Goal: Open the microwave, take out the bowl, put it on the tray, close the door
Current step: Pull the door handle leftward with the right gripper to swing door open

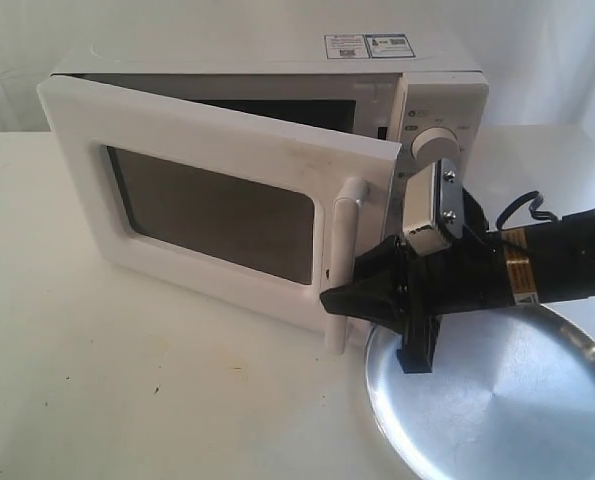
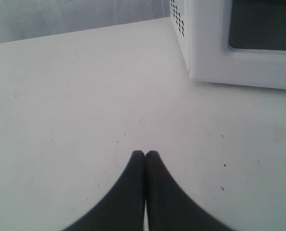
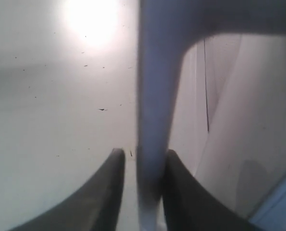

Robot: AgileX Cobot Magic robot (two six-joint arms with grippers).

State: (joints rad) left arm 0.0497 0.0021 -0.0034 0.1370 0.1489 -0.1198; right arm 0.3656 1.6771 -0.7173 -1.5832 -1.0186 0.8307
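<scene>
Two risks in swinging the door (image 1: 207, 135), ajar and only partly open on the microwave (image 1: 437, 90): slipping off the handle (image 1: 345, 235) by pulling straight rather than along the hinge arc, and dragging the whole microwave across the table (image 1: 127, 380) with too hard a tug. Right gripper (image 1: 339, 298) clamped on that bar, low down, near the tray (image 1: 517, 400). No bowl in sight, presumably inside. Only from the right wrist: fingers (image 3: 104, 192) hugging both sides of the bar. Only from the left wrist: left gripper (image 2: 145, 154) pressed together, empty, over the table beside the microwave's side wall, absent from the exterior view
</scene>
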